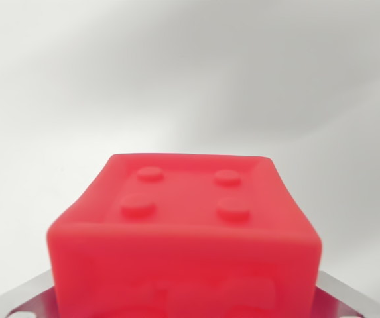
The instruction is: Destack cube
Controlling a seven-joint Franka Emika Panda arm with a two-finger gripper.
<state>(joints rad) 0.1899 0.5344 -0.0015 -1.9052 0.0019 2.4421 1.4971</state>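
Cube (184, 232): red plastic, smooth, soft satin sheen; four moulded round studs on top face. Gripper (346, 298) parts at 5 and 7 o'clock: brushed grey metal, dull shine. Background surface (190, 73): white, matt, featureless.

A bright red cube (183, 245) fills the lower centre of the wrist view, close to the camera and slightly out of focus. Its upper face carries four round raised studs set in a square, framed by a shallow raised border. The near face is blurred, showing faint rounded relief. Its bottom edge runs out of the picture.
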